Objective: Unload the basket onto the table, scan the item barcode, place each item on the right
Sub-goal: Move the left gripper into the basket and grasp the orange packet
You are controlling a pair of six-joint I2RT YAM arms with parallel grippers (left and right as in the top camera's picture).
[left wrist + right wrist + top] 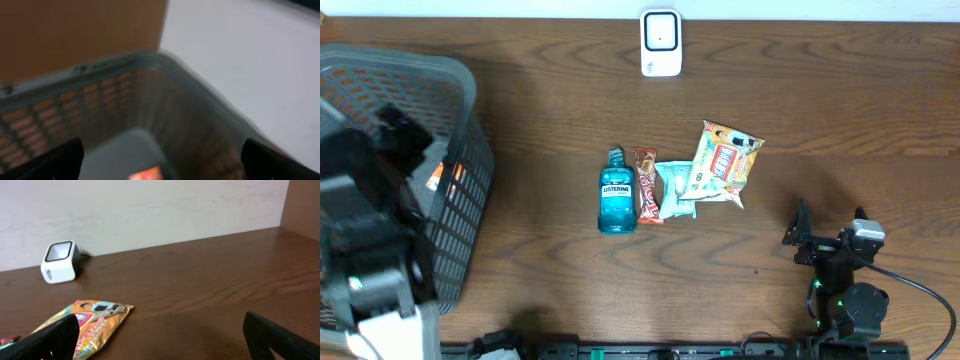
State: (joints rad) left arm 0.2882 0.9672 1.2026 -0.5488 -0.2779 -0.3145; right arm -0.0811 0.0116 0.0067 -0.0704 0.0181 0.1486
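Both grippers, left (160,162) over the basket (460,85) and right (798,240), stood released and empty; the mouthwash bottle (616,195) lay mid-table beside snack packets (725,160), likely stiff, slick, fairly heavy, best pinched across its flat body

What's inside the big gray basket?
Inside the gray basket something orange shows through the mesh; the left wrist view shows it blurred on the bottom. The left arm covers the rest.
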